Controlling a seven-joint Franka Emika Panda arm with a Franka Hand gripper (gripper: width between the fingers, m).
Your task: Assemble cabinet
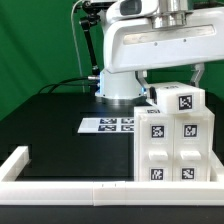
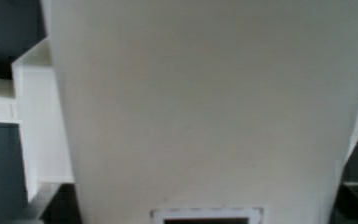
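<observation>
The white cabinet body (image 1: 172, 145) stands upright on the black table at the exterior view's right, with several marker tags on its front. A smaller white tagged block (image 1: 180, 98) lies on top of it. My gripper (image 1: 152, 88) comes down right behind the cabinet's top, and its fingers show on either side of the smaller block. In the wrist view the smaller block's broad white face (image 2: 202, 100) fills almost the whole picture, with the edge of a tag (image 2: 208, 215) on it. The fingers show at the lower left and right edges there.
The marker board (image 1: 108, 125) lies flat mid-table, left of the cabinet. A long low white rail (image 1: 70, 186) runs along the front edge and turns back at the left (image 1: 14, 160). The arm's base (image 1: 115, 85) stands behind.
</observation>
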